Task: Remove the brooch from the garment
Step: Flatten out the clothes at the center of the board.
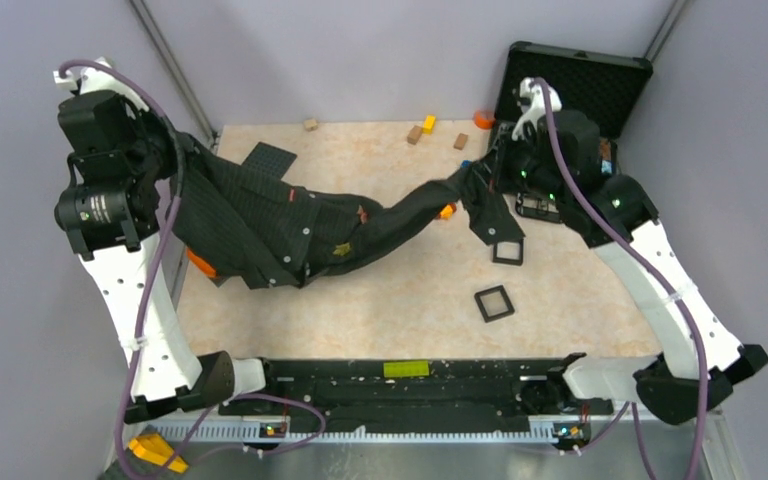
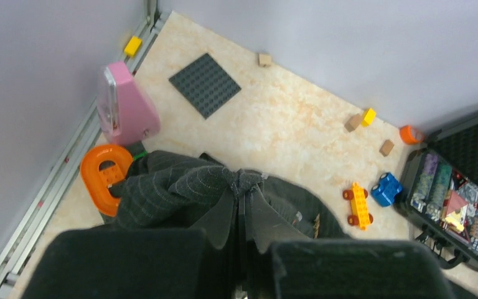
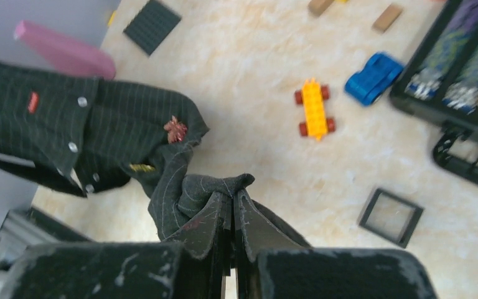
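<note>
The garment [image 1: 260, 215], a dark pinstriped shirt with white buttons, hangs stretched between my two grippers above the table. My left gripper [image 1: 182, 160] is shut on a bunched fold of it at the left [image 2: 244, 180]. My right gripper [image 1: 488, 172] is shut on a sleeve end at the right [image 3: 233, 194]. The brooch [image 1: 341, 249], small, gold and shiny, sits on the sagging middle of the shirt. It also shows in the right wrist view [image 3: 142, 167] and the left wrist view [image 2: 316, 225]. A reddish leaf-shaped ornament [image 3: 175, 129] sits close above it.
A pink block [image 2: 124, 106] and an orange ring [image 2: 103, 177] lie under the shirt's left end. A dark baseplate [image 1: 268, 160] lies at the back left. A yellow toy car [image 2: 360, 205], a blue one [image 2: 386, 189], two black square frames [image 1: 493, 302] and an open black case [image 1: 580, 85] are at the right.
</note>
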Tool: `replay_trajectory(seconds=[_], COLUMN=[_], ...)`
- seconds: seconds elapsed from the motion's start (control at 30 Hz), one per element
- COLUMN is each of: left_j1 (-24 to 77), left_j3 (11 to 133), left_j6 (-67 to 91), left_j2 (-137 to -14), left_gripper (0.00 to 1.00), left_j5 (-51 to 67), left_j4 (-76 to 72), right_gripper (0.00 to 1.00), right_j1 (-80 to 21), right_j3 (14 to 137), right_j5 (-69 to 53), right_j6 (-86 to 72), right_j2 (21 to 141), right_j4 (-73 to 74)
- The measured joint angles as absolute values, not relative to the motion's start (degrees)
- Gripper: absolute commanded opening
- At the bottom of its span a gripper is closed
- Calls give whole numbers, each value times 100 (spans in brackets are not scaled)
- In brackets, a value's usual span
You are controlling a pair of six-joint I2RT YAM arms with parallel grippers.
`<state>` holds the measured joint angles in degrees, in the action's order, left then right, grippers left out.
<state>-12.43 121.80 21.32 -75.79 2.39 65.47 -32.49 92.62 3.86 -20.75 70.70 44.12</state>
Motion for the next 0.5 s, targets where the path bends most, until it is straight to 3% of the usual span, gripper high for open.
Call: replay_trajectory(seconds=[0.23, 0.4, 0.47, 0.5], left_j1=[-1391, -1337, -1282, -1262], left_j3=[13808, 13312, 12468, 12088], left_j6=[2596, 2943, 3017, 3022], left_j2=[-9365, -10184, -10110, -10055], left_gripper=[0, 0, 0, 0], left_j5=[840, 1455, 1658, 1715], left_j4=[6101, 5439, 5122, 4998], right_gripper=[0, 2, 13, 26], right_j1=[-3905, -5406, -5743, -5817], right_j3=[7242, 6020, 5675, 5559], right_j5=[-268, -355, -464, -510], right_j6=[-2567, -3024, -3155, -3210], right_j2=[6307, 6294, 6370, 6436], right_j4=[4086, 3712, 3509, 3435])
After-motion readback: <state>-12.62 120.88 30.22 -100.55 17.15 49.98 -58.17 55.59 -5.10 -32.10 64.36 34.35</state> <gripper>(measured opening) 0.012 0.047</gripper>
